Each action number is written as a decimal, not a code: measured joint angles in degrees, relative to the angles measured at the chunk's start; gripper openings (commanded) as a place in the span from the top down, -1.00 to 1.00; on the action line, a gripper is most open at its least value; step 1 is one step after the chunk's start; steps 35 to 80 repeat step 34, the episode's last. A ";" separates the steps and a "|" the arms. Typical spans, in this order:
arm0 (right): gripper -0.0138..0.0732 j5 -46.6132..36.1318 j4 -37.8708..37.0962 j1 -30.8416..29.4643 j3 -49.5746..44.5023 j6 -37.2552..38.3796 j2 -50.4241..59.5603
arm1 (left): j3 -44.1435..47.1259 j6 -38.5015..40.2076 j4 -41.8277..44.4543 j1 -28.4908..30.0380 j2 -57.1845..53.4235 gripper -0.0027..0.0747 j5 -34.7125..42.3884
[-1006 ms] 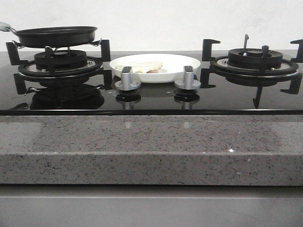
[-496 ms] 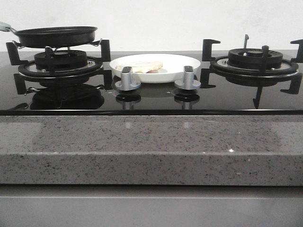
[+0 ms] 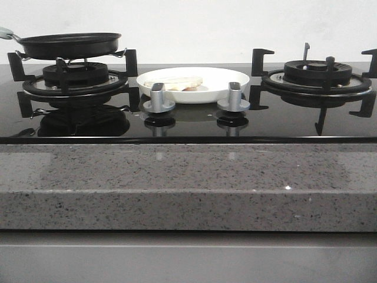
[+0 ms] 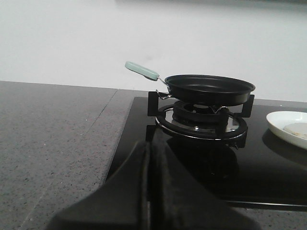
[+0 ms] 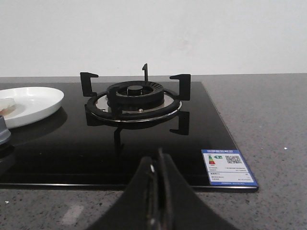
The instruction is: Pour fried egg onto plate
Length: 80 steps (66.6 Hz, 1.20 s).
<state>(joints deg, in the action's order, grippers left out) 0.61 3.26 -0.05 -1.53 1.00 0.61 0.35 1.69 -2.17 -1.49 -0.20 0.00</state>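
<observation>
The white plate (image 3: 230,79) rests on the black glass hob between the two burners. The pale fried egg (image 3: 177,82) lies flat on its left half, an orange bit showing at its edge. The plate also shows in the left wrist view (image 4: 283,122) and the right wrist view (image 5: 41,98). My left gripper (image 4: 149,148) is shut with nothing in it, low over the hob's near left edge, short of the left burner. My right gripper (image 5: 158,160) is shut and empty, low at the hob's front edge before the right burner. Neither arm shows in the front view.
A black frying pan (image 3: 69,44) with a mint-green handle (image 4: 141,70) sits on the left burner (image 3: 75,75). The right burner (image 3: 317,73) stands bare. Two silver knobs (image 3: 158,98) stand in front of the plate. A blue label (image 5: 229,166) lies at the hob's right corner.
</observation>
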 measured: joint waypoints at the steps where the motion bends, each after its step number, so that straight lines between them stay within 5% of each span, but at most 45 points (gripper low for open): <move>1: 0.84 0.00 -0.10 0.00 0.00 0.00 0.00 | 0.00 0.00 0.00 0.00 0.00 0.98 0.00; 80: 0.84 -0.12 -0.13 0.00 0.00 0.31 0.00 | 0.00 0.00 0.00 0.00 0.00 0.98 0.00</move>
